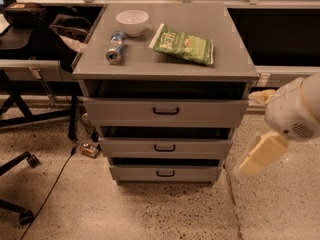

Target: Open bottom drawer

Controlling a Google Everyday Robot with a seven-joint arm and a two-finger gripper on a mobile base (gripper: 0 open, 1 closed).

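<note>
Low in the grey cabinet (165,66), the bottom drawer (132,173) is seen pushed in, its black handle (165,173) untouched. Off right, the gripper (260,155) is held well apart; its grip is empty. Reach and pull are left.

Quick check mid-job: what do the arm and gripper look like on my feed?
The arm is a smooth, rounded white housing with a small patch of dotted vent holes near its lower edge. The gripper, at the right of the view beside the grey cabinet, is pale cream-yellow, flat and blocky. No cables, labels or markings show on either.
</note>
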